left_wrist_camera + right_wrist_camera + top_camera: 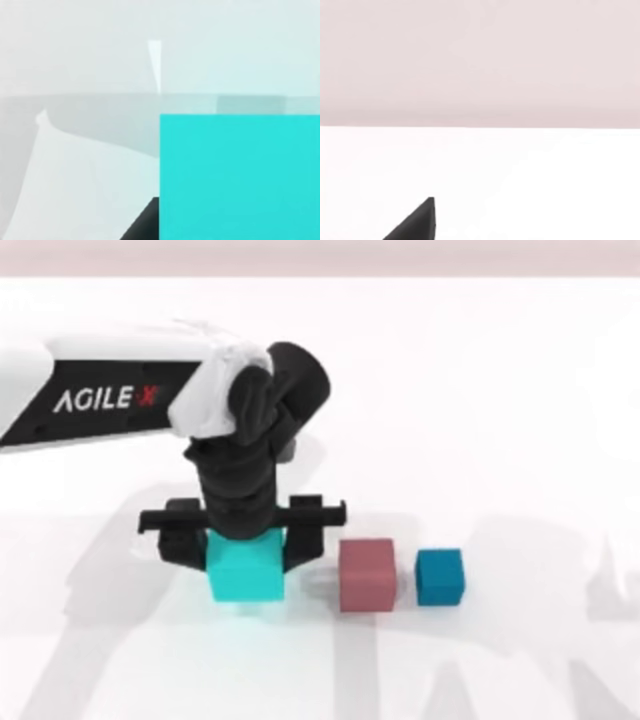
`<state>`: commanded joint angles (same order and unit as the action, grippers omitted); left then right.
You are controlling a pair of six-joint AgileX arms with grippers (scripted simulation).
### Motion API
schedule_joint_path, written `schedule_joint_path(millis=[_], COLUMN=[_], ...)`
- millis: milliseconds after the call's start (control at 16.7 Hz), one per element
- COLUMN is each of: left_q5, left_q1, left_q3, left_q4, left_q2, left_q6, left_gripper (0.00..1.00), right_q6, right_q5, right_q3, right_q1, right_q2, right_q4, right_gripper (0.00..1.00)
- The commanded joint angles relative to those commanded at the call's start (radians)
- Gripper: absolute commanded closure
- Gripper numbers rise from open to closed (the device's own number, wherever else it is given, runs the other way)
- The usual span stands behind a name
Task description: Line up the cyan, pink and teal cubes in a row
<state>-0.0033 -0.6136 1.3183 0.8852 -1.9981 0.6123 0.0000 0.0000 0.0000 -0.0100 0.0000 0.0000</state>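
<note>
The large cyan cube [245,572] is at the left end of a row near the table's front, with the pink cube [367,574] to its right and the small teal cube [440,576] beyond that. Small gaps separate the three. My left gripper [243,545] reaches down from above and is shut on the cyan cube, one black finger against each side. In the left wrist view the cyan cube [240,177] fills the near field, with a dark fingertip [145,225] touching its edge. My right gripper [420,225] shows only as a dark tip over bare table, away from the cubes.
The white table [480,420] stretches behind and to the right of the row. My left arm's white link [100,395] crosses the back left. Soft shadows lie along the table's front.
</note>
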Motion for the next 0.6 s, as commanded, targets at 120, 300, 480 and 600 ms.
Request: schedule_joint_path(millis=[120,300,480,600], left_q5=[0.0,0.0,0.0,0.0], left_q1=[0.0,0.0,0.0,0.0], left_q3=[0.0,0.0,0.0,0.0], left_q4=[0.0,0.0,0.0,0.0], left_q2=[0.0,0.0,0.0,0.0], left_q6=[0.0,0.0,0.0,0.0], left_gripper=[0.85,0.62,0.4,0.25], right_q6=[0.0,0.0,0.0,0.0], right_q5=[0.0,0.0,0.0,0.0], right_q3=[0.0,0.0,0.0,0.0], right_q1=[0.0,0.0,0.0,0.0], right_q2=[0.0,0.0,0.0,0.0], right_q4=[0.0,0.0,0.0,0.0], right_gripper=[0.0,0.0,0.0,0.0])
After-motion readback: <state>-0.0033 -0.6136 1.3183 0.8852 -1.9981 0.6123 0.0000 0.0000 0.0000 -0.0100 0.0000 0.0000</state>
